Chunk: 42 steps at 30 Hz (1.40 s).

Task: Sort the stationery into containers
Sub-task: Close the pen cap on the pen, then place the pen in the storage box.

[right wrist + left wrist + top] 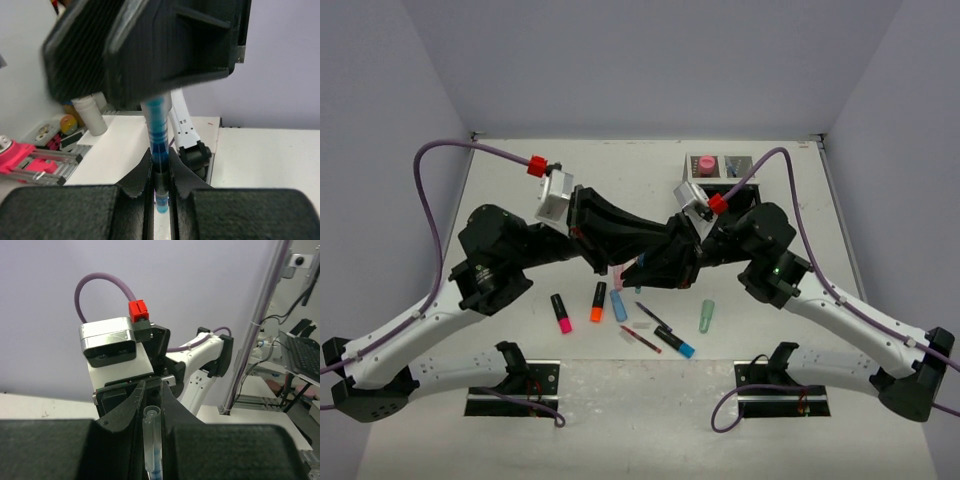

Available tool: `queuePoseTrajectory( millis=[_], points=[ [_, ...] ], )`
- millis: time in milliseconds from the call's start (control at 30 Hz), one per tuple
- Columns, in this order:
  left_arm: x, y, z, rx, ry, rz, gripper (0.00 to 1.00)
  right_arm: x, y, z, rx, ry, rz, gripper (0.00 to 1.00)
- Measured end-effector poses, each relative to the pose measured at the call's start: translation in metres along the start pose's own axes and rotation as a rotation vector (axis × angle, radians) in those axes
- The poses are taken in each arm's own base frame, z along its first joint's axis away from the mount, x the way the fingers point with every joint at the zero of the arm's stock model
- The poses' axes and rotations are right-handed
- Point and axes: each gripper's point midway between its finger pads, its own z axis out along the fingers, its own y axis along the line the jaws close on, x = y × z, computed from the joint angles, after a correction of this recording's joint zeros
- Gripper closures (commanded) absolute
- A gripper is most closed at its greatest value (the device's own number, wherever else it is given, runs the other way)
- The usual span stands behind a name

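Note:
My two grippers meet above the table's middle. My left gripper (612,252) (151,390) is shut on a clear blue-ink pen (151,440). My right gripper (655,262) (160,160) is shut on the same pen (158,135) at its other end, so the pen spans both. In the top view the fingers hide part of the pen. On the table below lie a pink highlighter (561,313), an orange one (597,301), a blue one (618,305), a mint one (706,316), a red pen (640,339) and a dark pen with a blue cap (667,332). The mesh organizer (745,166) stands at the back, with a pink glue stick (703,162) in it.
A pale pink item (617,272) lies partly under the grippers. Both arms cross the middle of the table. Two black base plates (515,385) (782,385) sit at the near edge. Grey walls close the table on three sides.

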Motion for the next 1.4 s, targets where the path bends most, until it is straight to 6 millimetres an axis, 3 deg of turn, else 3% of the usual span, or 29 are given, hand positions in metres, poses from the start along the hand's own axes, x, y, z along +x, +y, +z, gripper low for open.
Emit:
queuePoseTrajectory(
  millis=[200, 433, 533, 567, 633, 667, 767, 867, 1000, 1100, 1200, 1300, 1400],
  points=[
    [0.016, 0.032, 0.006, -0.141, 0.047, -0.035, 1.00, 0.005, -0.026, -0.001, 0.145, -0.016, 0.031, 1.00],
    [0.040, 0.081, -0.020, -0.458, 0.154, -0.055, 1.00, 0.031, -0.066, -0.013, 0.375, -0.057, 0.113, 1.00],
    [0.045, 0.088, -0.026, -0.505, 0.176, -0.050, 1.00, 0.036, -0.072, -0.015, 0.405, -0.055, 0.126, 1.00],
    [0.044, 0.088, -0.027, -0.507, 0.174, -0.048, 0.94, 0.036, -0.073, -0.015, 0.406, -0.055, 0.126, 1.00],
    [0.041, 0.088, -0.029, -0.517, 0.167, -0.043, 0.58, 0.036, -0.073, -0.014, 0.404, -0.056, 0.124, 1.00],
    [0.040, 0.089, -0.031, -0.524, 0.163, -0.041, 0.45, 0.035, -0.074, -0.014, 0.404, -0.058, 0.122, 1.00],
    [0.033, 0.089, -0.038, -0.561, 0.158, -0.031, 0.15, 0.038, -0.091, -0.016, 0.455, -0.062, 0.124, 1.00],
    [0.002, 0.088, -0.039, -0.598, 0.095, -0.004, 0.00, 0.052, -0.118, -0.023, 0.538, -0.048, 0.149, 1.00],
    [-0.053, 0.092, -0.055, -0.718, -0.028, 0.035, 0.00, 0.077, -0.147, -0.039, 0.657, -0.022, 0.175, 1.00],
    [-0.081, 0.097, -0.085, -0.853, -0.115, 0.049, 0.00, 0.079, -0.175, -0.068, 0.826, -0.026, 0.152, 1.00],
    [-0.082, 0.096, -0.120, -0.937, -0.144, 0.055, 0.00, 0.065, -0.207, -0.116, 1.040, -0.068, 0.090, 1.00],
    [-0.063, 0.090, -0.150, -0.962, -0.125, 0.055, 0.00, 0.043, -0.241, -0.195, 1.369, -0.131, -0.026, 1.00],
    [-0.035, 0.091, -0.167, -0.983, -0.065, 0.054, 0.00, 0.031, -0.262, -0.279, 1.676, -0.163, -0.108, 1.00]
  ],
)
